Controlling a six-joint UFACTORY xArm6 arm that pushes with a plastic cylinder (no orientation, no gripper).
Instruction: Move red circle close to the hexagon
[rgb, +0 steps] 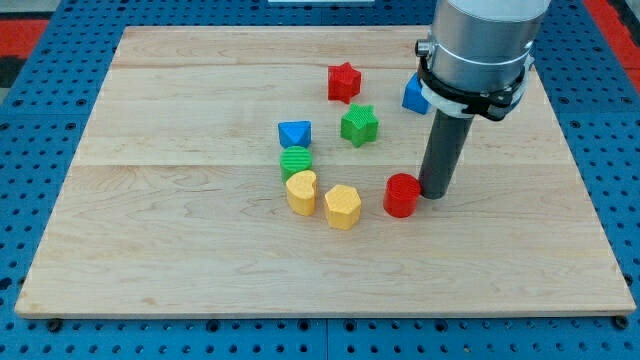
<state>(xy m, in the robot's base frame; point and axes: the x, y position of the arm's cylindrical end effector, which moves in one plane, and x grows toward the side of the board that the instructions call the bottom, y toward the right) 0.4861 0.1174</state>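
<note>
Red circle (401, 195) touching my tip (436, 193), left.

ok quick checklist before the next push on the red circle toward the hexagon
1. My tip beside the red circle, on its right in the view: ok.
2. Tip actually touching it: cannot tell.
3. Yellow hexagon on the circle's left, opposite the tip: ok.
4. Gap between circle and hexagon free of blocks: ok.
5. Circle already close to the hexagon: not ok, a gap remains.
6. Yellow heart and green circle beyond the hexagon, off the path: ok.
</note>
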